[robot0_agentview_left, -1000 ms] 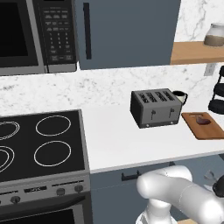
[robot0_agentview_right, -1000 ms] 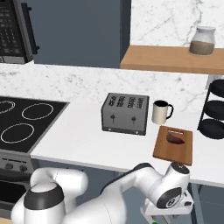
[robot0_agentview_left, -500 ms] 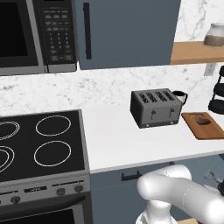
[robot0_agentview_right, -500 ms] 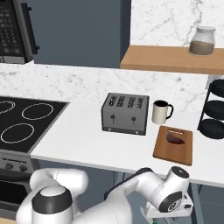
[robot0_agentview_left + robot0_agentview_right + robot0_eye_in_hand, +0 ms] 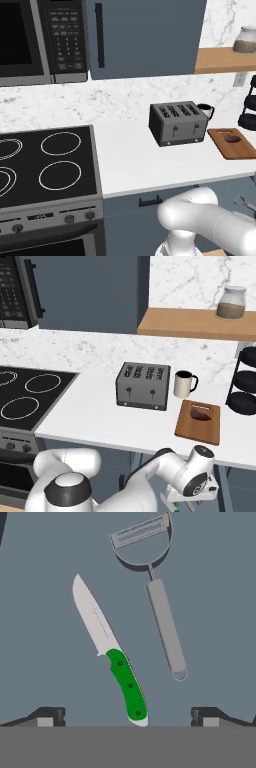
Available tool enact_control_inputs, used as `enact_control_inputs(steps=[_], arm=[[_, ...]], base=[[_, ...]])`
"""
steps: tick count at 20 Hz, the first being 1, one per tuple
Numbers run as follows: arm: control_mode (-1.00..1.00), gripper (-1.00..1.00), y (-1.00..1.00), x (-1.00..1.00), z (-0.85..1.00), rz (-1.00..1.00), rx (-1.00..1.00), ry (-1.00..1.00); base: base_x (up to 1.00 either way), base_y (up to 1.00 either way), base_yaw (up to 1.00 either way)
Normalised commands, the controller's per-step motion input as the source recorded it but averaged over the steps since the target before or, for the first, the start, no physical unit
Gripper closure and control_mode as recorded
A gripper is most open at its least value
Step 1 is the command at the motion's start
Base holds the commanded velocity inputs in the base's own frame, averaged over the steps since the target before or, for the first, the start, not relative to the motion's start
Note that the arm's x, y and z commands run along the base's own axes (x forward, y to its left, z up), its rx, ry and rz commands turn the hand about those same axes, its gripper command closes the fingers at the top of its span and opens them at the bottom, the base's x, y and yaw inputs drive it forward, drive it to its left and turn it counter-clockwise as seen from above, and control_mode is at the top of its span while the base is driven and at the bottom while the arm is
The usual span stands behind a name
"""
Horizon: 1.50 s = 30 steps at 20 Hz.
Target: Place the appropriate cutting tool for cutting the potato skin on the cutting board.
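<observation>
Below the counter edge, your arm folds down low: in the right base view its white links curl under the worktop and the wrist sits at the bottom, right of centre. Your gripper (image 5: pixel 128 714) looks straight onto a flat grey surface, and its two dark tips stand wide apart near the bottom corners of the hand view, holding nothing. Between and ahead of them lie the peeler (image 5: pixel 161 607), loop head away from you and handle towards you, and just beside it, not touching, a knife (image 5: pixel 111 652) with a pale blade and green handle. Up on the counter, the potato (image 5: pixel 200 414) rests on the cutting board (image 5: pixel 197 428), right of the grey toaster (image 5: pixel 143 387) and the mug (image 5: pixel 183 384). You can read no writing anywhere.
</observation>
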Motion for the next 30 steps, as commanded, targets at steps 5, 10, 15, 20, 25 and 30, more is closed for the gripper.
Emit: enact_control_inputs(steps=[5,10,15,20,25,30], arm=[[-1.0,-1.0,0.0,0.02,-0.23,0.0,0.0,0.0],[-1.0,-1.0,0.0,0.06,-0.23,0.0,0.0,0.0],[-1.0,-1.0,0.0,0.04,-0.05,0.0,0.0,0.0],[-1.0,-1.0,0.0,0.04,-0.09,0.01,0.0,0.0],[-1.0,-1.0,-0.03,0.14,-0.11,0.04,0.0,-0.01],[-1.0,-1.0,-0.16,0.22,-0.09,0.06,0.0,-0.04]], base=[[0.0,0.0,0.0],[0.0,0.0,0.0],[0.0,0.0,0.0],[0.0,0.0,0.0],[0.0,0.0,0.0],[0.0,0.0,0.0]])
